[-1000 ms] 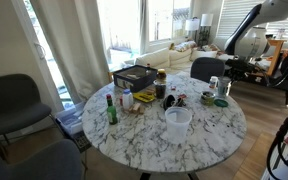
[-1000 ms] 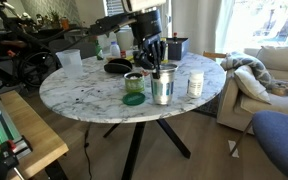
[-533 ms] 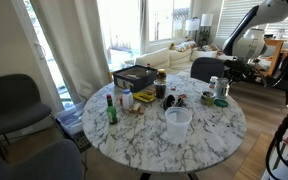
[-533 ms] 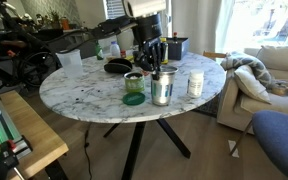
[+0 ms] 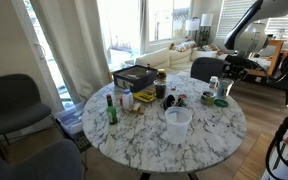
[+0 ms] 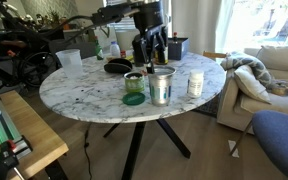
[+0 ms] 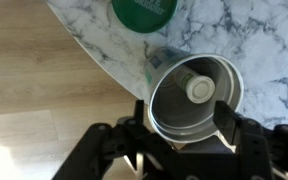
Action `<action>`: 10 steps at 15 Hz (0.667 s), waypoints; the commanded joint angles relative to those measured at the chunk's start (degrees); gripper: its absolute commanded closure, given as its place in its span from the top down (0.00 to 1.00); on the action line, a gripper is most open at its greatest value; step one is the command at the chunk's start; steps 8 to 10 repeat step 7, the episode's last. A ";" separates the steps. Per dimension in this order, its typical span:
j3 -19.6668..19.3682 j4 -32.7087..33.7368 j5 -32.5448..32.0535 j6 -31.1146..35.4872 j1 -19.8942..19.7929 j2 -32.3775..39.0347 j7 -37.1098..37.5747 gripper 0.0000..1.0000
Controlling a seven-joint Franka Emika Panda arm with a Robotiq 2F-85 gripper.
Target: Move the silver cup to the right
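The silver cup (image 6: 161, 86) stands upright on the marble table (image 6: 84, 90), close to its near edge. It also shows in an exterior view (image 5: 225, 89). My gripper (image 6: 150, 47) hangs just above and slightly behind it, open. In the wrist view I look straight down into the silver cup (image 7: 194, 95). The gripper (image 7: 183, 119) straddles its rim, with the right pad (image 7: 227, 121) beside the rim and nothing held.
A green lid (image 6: 133, 99) and a small green jar (image 6: 134, 82) sit beside the cup, a short white bottle (image 6: 195, 83) on its other side. A translucent tub (image 5: 177, 121), green bottle (image 5: 111, 110) and black box (image 5: 134, 76) share the table. Chairs ring it.
The gripper was shut on the silver cup. It has opened and risen off it. The cup stays standing where it was.
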 commanded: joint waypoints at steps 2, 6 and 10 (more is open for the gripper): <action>-1.36 1.42 -4.07 -11.03 -1.00 -7.97 -6.02 1.00; -1.18 3.39 -1.64 -14.89 -1.12 -8.89 -8.75 1.00; -1.21 4.02 -0.65 -17.36 -1.26 -9.81 -10.29 1.00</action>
